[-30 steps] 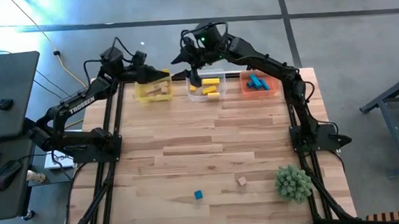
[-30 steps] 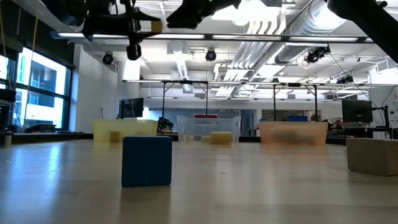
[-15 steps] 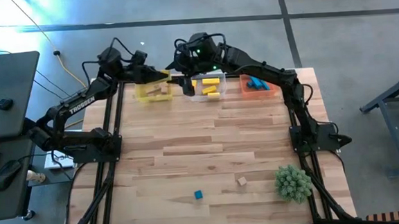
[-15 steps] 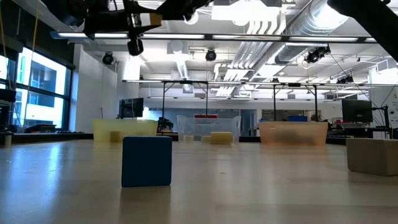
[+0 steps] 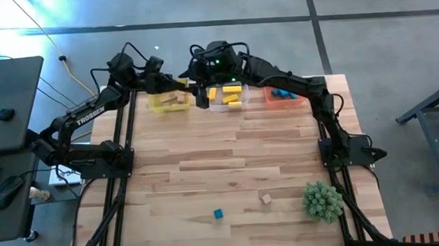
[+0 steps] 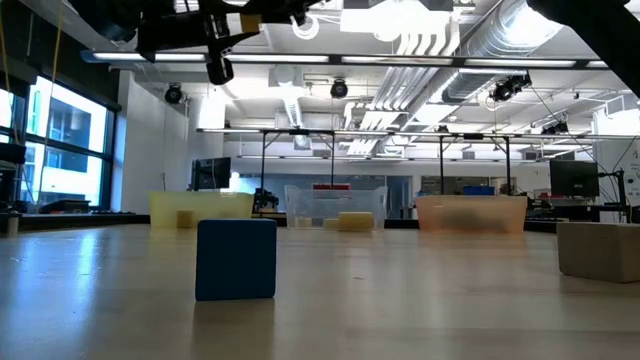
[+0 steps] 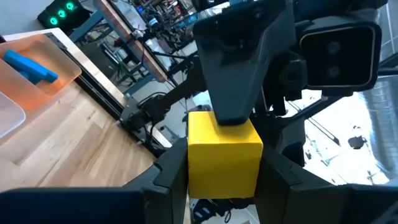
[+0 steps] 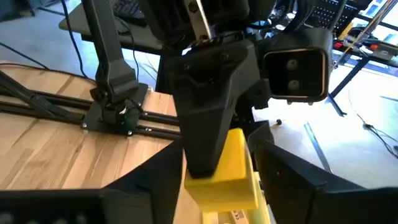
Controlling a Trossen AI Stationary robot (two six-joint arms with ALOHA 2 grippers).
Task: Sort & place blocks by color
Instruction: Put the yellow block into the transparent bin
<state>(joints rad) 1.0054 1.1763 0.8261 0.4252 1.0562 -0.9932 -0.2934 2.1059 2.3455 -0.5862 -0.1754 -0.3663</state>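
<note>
Nearest on the bench [image 5: 229,160], a blue cube [image 5: 218,214] and a tan cube [image 5: 266,199] lie unsorted, well apart from both arms. At the far edge, the right end effector [image 5: 201,96] has swung off the clear tub [image 5: 218,108] in the last second to meet the left end effector [image 5: 176,84] beside the yellow tub [image 5: 157,105]. The yellow block [image 7: 224,155] sits clamped in the left one, high above the bench. The right one straddles it too; whether it has gripped, I cannot tell. It looks like a handover toward the clear tub's yellow blocks.
</note>
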